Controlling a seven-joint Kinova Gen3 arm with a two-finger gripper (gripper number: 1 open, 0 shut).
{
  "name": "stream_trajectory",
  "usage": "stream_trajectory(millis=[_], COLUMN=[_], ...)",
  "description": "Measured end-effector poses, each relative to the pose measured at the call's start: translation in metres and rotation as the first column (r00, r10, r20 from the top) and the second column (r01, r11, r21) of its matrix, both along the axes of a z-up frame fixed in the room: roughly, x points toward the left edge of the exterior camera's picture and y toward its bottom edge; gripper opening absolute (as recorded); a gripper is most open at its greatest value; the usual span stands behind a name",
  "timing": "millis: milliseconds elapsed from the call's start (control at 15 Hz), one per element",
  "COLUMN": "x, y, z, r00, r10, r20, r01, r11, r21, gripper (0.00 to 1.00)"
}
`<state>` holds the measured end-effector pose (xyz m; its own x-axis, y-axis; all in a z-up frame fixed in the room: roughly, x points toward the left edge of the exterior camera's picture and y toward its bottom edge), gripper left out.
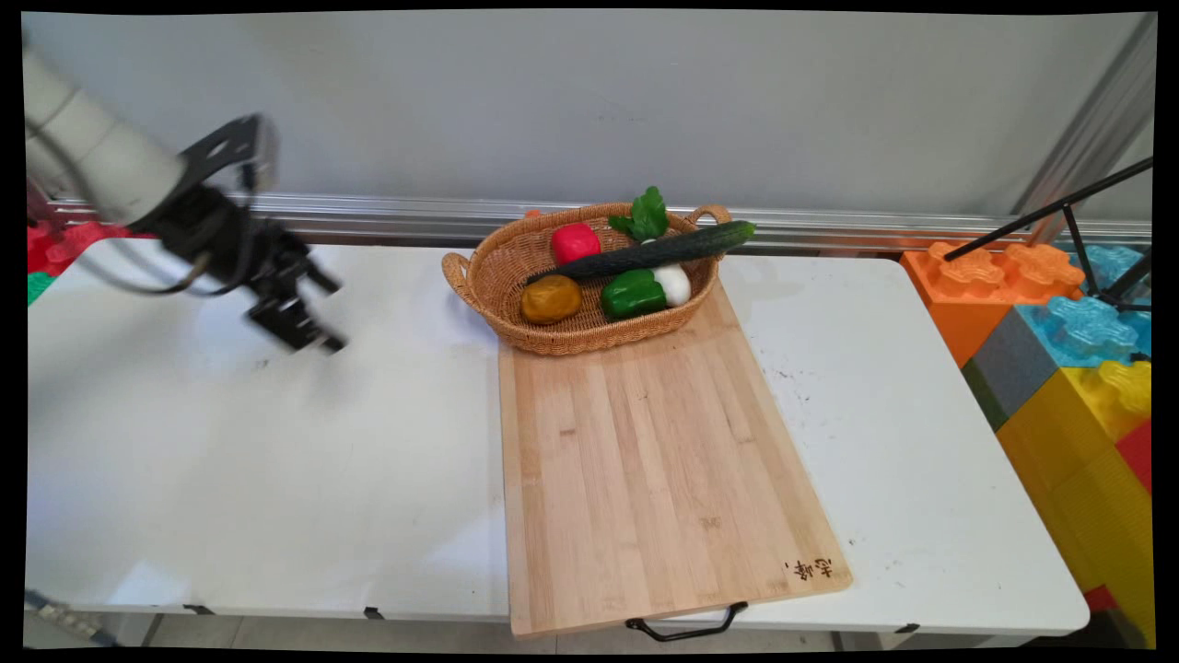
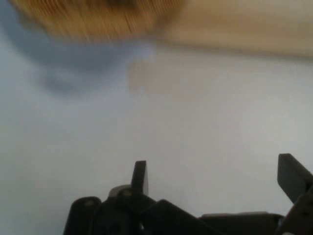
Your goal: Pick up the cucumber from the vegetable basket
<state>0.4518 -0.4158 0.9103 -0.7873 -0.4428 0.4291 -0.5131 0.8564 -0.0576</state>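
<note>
Black and empty, the claw (image 1: 299, 318) hangs over bare white tabletop (image 1: 230, 442) in the left of the main view, its fingers (image 2: 140, 177) spread wide with nothing between them, as the hand view shows. It touches nothing. The nearest thing to it is the wicker basket (image 1: 479, 276) to its right, well apart from it, at the upper centre of the frame. The basket sits on the far end of a pale wooden cutting board (image 1: 645, 460) that runs down to the lower edge, where a black handle (image 1: 686, 628) sticks out. Inside the basket lie a red tomato (image 1: 575, 242), a brownish potato (image 1: 551, 298), a green pepper (image 1: 632, 294), a white radish-like piece (image 1: 675, 284) and a leafy green (image 1: 645, 215). A long dark cucumber (image 1: 645, 253) lies slantwise across them, its tip past the basket's right rim. The risk I judge here is that the cucumber rests loosely on top, so a nudge to the basket could roll it out. The near basket handle also faces the claw and could be caught in a sideways sweep. Large coloured blocks (image 1: 1068, 368) stand at the right edge.
</note>
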Motion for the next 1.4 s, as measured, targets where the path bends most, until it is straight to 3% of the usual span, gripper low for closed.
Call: stream_trajectory(millis=[333,533,733,933,1200,1400], x=[-0.073,-0.113,-0.145,-0.164,-0.189,-0.2], y=[-0.062,-0.103,-0.142,-0.169,-0.206,-0.226], z=[0.022,0.024,0.013,-0.004,-0.043,-0.069], r00=[0.998,0.994,0.987,0.972,0.93,0.907], r10=[-0.051,-0.1,-0.162,-0.229,-0.343,-0.389], r20=[-0.044,-0.045,-0.008,0.047,0.135,0.162], r01=[0.044,0.087,0.153,0.233,0.368,0.421], r11=[0.986,0.968,0.946,0.923,0.883,0.864], r21=[-0.159,-0.235,-0.285,-0.307,-0.292,-0.278], gripper=[1.0,1.0,1.0,1.0,1.0,1.0])
